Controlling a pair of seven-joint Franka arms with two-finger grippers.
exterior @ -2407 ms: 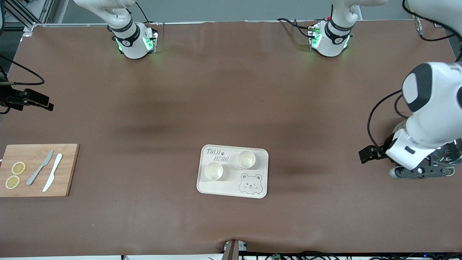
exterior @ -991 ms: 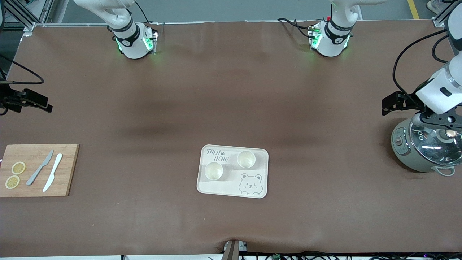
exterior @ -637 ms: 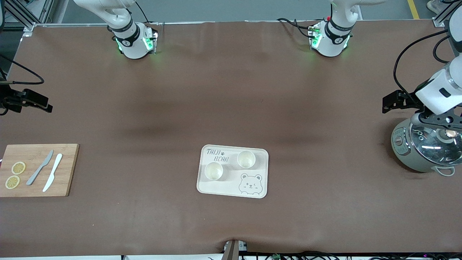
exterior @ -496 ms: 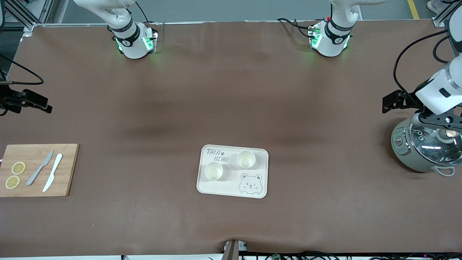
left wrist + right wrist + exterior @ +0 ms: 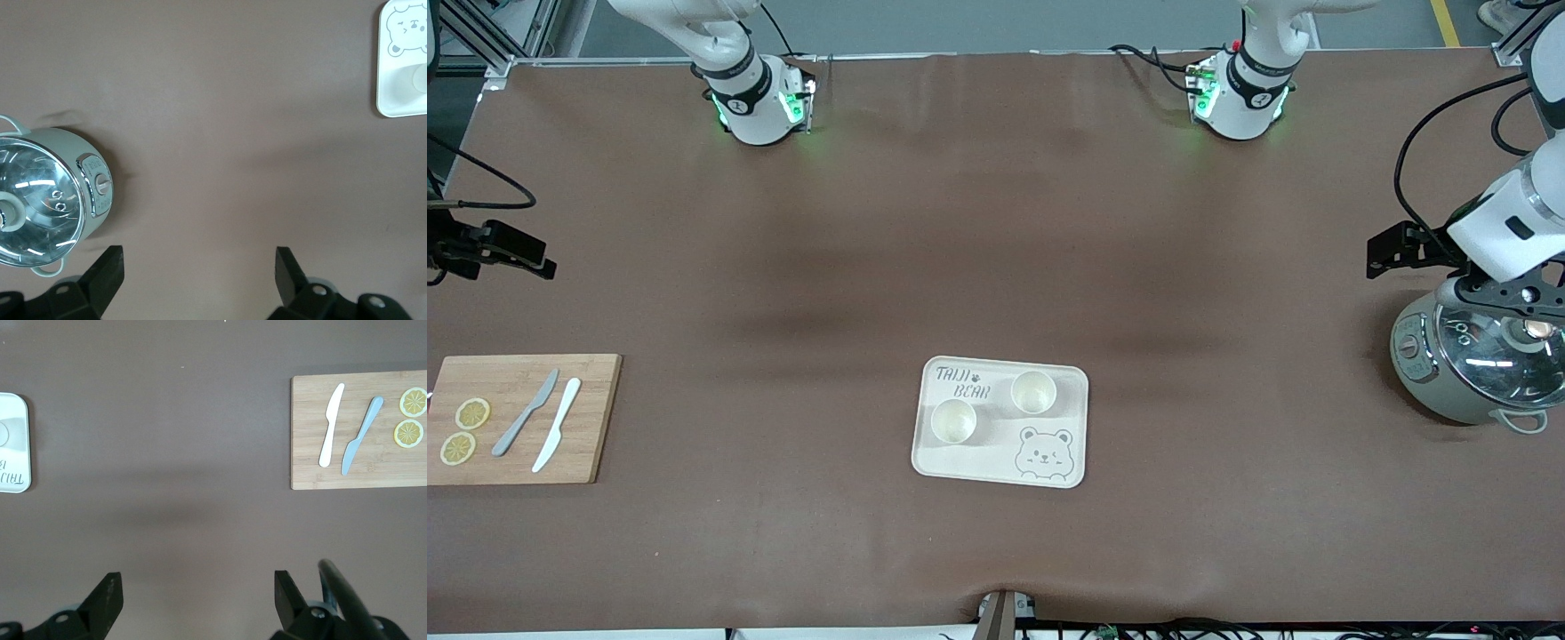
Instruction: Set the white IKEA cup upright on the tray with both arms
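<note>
Tray (image 5: 1000, 462): sits mid-table, pretty close to the front camera.
Cups: two white cups (image 5: 953, 420) standing upright on it.
Left gripper (image 5: 198, 277): fingers spread wide, holding nothing, up over the pot (image 5: 1472, 366) at its own end.
Right gripper (image 5: 197, 599): also spread wide and empty, hanging near the cutting board (image 5: 525, 449).

1. The left arm's wrist hides part of the cooker (image 5: 1458, 378) lid at the table's left-arm end.
2. The wrist views cut the tray (image 5: 400, 107) at the frame edge.
3. The cutting board (image 5: 591, 418) runs off the front view's edge.
</note>
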